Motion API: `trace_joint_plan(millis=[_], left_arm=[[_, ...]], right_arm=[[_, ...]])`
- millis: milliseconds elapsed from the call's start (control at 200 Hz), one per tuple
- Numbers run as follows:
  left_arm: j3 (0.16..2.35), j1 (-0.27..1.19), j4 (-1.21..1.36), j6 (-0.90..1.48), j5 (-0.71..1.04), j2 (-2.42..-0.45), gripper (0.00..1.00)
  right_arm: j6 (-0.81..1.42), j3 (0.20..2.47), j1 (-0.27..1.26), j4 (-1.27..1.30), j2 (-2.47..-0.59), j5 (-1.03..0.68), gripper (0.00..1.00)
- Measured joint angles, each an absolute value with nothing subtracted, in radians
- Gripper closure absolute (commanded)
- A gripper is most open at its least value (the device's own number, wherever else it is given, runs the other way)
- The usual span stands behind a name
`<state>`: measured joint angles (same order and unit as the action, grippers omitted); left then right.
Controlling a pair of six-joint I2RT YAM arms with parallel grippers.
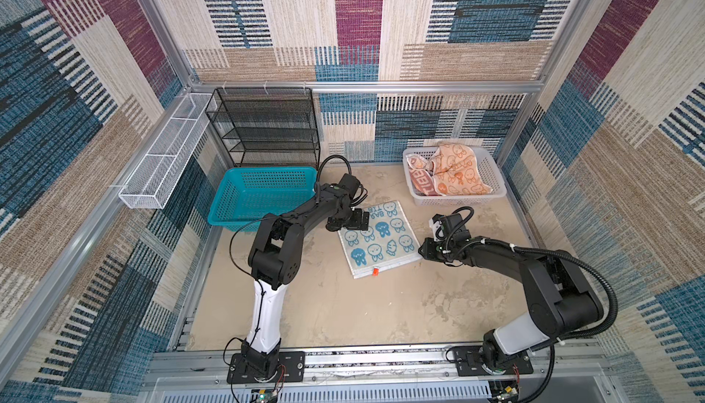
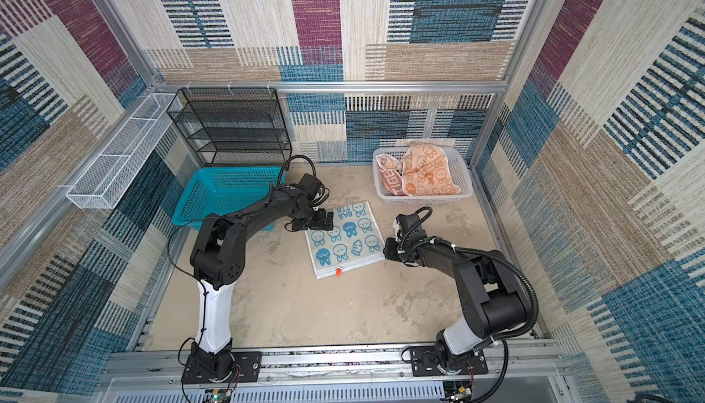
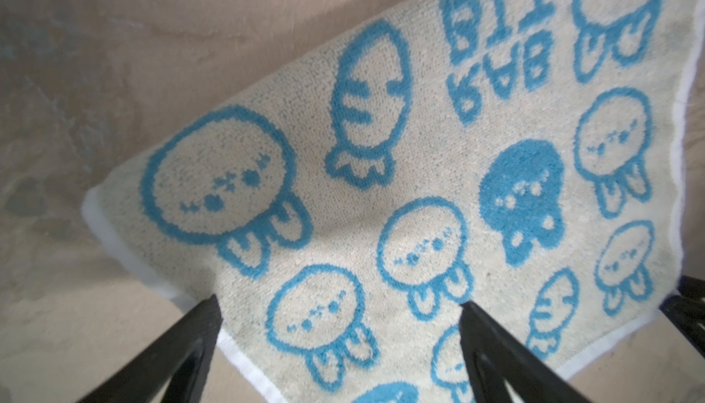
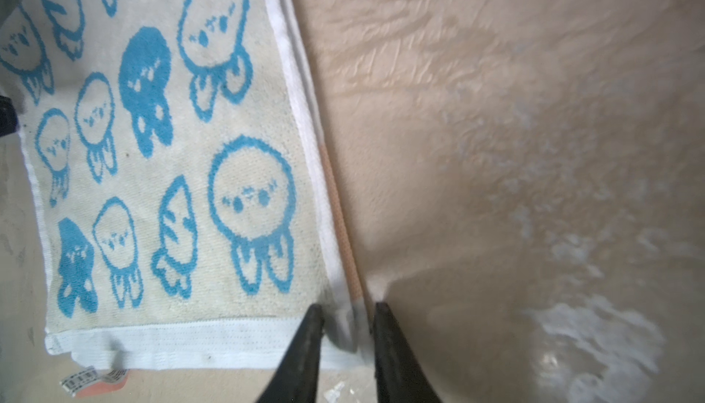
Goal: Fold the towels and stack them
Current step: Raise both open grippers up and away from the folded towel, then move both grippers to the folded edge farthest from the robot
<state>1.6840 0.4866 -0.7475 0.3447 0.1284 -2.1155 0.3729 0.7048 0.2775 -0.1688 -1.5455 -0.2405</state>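
Fold seems done: the pale blue-rabbit terry towel lies on the tabletop near the white plastic basket, left gripper jaws released wide, right gripper jaws straddling its corner, grip unclear; next, probably shift and straighten the blue-rabbit towel.

Both top views look down; wrist cameras closely share one towel.

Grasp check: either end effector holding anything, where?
Nothing held. Left end effector open over pale blue-rabbit terry towel; right end effector parted astride its corner hem.
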Motion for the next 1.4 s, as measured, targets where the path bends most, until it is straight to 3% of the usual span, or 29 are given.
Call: trace_joint_plan(millis=[280,606,816,1167,1402], left_arm=[[1.578,0.487,-0.635,0.340,0.164,-1.935,0.00],[1.470,0.460,-0.487,0.430,0.219,-1.967,0.00],[1.457,0.464,-0.454,0.471,0.265,-2.003,0.00],[1.386,0.470,-0.428,0.467,0.272,-1.998,0.00],[1.289,0.519,-0.448,0.467,0.276,-1.871,0.00]], right_arm=[[0.366,0.796,0.281,-0.195,-1.432,-0.248,0.00],[0.377,0.859,0.322,-0.107,-1.615,-0.404,0.01],[0.382,0.791,0.328,-0.076,-1.628,-0.426,0.01],[0.433,0.556,0.388,0.084,-1.473,-0.425,0.01],[0.488,0.554,0.419,-0.137,-1.266,-0.372,0.01]])
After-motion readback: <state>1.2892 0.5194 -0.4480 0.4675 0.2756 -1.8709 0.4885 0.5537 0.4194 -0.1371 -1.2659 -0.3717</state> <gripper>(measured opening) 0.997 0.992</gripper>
